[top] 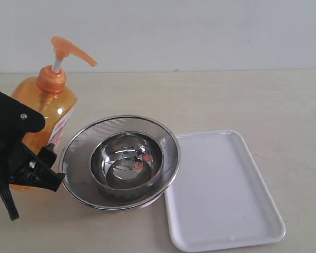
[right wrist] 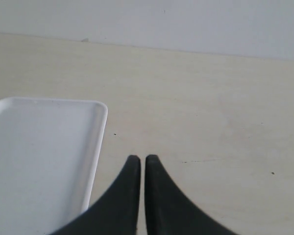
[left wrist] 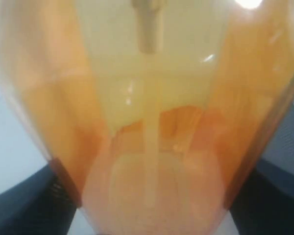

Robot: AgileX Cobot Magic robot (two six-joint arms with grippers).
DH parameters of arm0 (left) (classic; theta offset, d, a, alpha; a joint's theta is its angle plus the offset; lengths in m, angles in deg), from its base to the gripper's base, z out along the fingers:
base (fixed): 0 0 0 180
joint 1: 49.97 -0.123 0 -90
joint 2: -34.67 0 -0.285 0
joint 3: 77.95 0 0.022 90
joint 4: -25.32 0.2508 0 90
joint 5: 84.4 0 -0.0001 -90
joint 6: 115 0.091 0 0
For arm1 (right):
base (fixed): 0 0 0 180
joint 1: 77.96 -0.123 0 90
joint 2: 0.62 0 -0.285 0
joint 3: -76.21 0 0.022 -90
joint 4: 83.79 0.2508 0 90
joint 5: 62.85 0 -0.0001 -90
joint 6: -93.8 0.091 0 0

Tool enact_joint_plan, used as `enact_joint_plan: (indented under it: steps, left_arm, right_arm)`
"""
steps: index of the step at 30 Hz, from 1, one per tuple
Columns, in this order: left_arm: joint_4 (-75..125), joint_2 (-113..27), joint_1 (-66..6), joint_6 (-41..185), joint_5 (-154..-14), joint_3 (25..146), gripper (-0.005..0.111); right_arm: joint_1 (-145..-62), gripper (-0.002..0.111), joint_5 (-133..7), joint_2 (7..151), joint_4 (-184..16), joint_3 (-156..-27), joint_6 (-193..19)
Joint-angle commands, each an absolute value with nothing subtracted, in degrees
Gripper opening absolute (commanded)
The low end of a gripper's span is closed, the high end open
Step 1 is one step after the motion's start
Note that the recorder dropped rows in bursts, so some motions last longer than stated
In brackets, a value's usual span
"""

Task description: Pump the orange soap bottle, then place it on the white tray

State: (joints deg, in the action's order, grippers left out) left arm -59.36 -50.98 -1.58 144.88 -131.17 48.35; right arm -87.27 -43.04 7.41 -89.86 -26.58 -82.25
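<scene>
The orange soap bottle (top: 48, 113) stands at the left of the table, its orange pump head (top: 68, 50) raised on the white stem. My left gripper (top: 36, 161) is shut on the bottle's lower body. In the left wrist view the bottle (left wrist: 152, 122) fills the picture, with dark fingers (left wrist: 29, 205) pressed on both sides of it. The white tray (top: 221, 190) lies flat at the right, with nothing on it. My right gripper (right wrist: 138, 159) is shut and holds nothing. It hovers over bare table beside the tray's edge (right wrist: 99, 142) and is out of the exterior view.
A round steel mesh strainer (top: 73, 147) with a smaller steel bowl (top: 127, 158) inside sits between the bottle and the tray, touching the tray's left rim. A pale wall runs along the table's far edge.
</scene>
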Motion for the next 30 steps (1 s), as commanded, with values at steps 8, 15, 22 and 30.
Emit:
enact_joint_plan:
  steps: [8, 15, 22, 30]
  left_arm:
    - [-55.6, -50.6, -1.3, 144.7, -133.8, 48.4, 0.005]
    - [-55.1, -50.6, -1.3, 144.3, -134.1, 48.2, 0.005]
    - [-53.5, -50.6, -1.3, 143.1, -133.8, 47.1, 0.005]
    - [-46.4, -50.7, -1.3, 129.1, -136.7, 42.8, 0.005]
  right_arm:
    - [-87.1, 0.001, -68.1, 7.2, -78.8, -26.6, -61.0]
    - [-94.6, 0.001, -70.1, 13.0, -96.3, -38.1, -47.1]
    - [-112.2, 0.001, -68.9, 40.6, -105.3, -52.5, -47.4]
    - [-118.6, 0.001, -69.2, 59.7, -105.2, -61.3, -52.5]
